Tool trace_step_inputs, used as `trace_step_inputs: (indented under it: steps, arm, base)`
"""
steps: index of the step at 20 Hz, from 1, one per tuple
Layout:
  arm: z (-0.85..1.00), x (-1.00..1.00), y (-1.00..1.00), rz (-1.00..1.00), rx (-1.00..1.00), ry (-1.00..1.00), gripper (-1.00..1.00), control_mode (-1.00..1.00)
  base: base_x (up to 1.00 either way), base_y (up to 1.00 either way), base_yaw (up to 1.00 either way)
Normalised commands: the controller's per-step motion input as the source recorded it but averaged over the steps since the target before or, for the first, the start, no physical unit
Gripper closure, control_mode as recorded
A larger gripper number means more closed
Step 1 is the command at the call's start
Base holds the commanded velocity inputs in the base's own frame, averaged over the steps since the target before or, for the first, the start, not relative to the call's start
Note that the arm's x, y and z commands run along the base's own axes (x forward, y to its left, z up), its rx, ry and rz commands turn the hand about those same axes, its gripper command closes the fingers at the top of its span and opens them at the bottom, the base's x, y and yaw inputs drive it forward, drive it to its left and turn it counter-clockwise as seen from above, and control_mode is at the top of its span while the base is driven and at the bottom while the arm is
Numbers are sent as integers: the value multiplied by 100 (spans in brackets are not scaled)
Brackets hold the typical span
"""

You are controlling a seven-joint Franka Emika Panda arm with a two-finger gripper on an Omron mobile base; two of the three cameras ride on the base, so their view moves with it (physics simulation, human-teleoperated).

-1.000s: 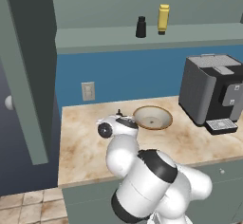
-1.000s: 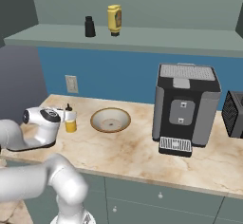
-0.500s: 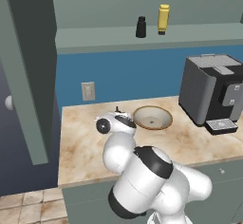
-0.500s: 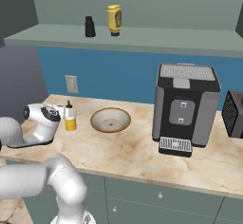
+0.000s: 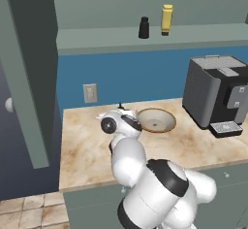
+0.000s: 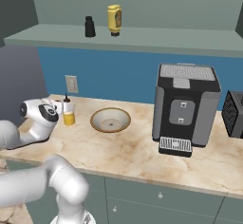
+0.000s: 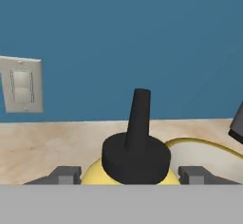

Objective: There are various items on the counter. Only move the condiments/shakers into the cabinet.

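The claw (image 7: 128, 174) has one finger on each side of the yellow squeeze bottle (image 6: 69, 115), which is held upright slightly above the counter (image 6: 142, 156) just left of the wooden bowl (image 6: 110, 120), nozzle pointing up. The jaws sit against the bottle's shoulders, pinching it. Its long axis is vertical, crossing the horizontal approach of the hand. The black shaker (image 6: 89, 26) and plain yellow bottle (image 6: 114, 19) stand on the cabinet shelf (image 6: 156, 38), above and to the right; the lift should go that way.

White arm: elbow raised, forearm reaching forward and low. Gripper (image 7: 132, 174): held level, fingers (image 7: 64, 174) closed against either side of the squeeze bottle (image 7: 135, 163).
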Motion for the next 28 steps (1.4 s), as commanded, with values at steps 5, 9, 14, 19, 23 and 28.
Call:
trace_step_inputs:
  steps: [5,9,14,19,23,28]
  arm:
    - [100,-46,-20,15,0,0,100,-100]
    - [100,-41,-1,26,-1,8,100,-100]
    - [100,-65,6,31,-3,9,100,-100]
    - [100,-91,30,30,0,11,100,-100]
    - [100,-100,29,25,-1,3,100,-100]
    - [100,-89,-1,-9,-4,-30,100,-100]
  base:
    - [0,0,0]
    - [0,0,0]
    - [0,0,0]
    - [0,0,0]
    - [0,0,0]
    - [0,0,0]
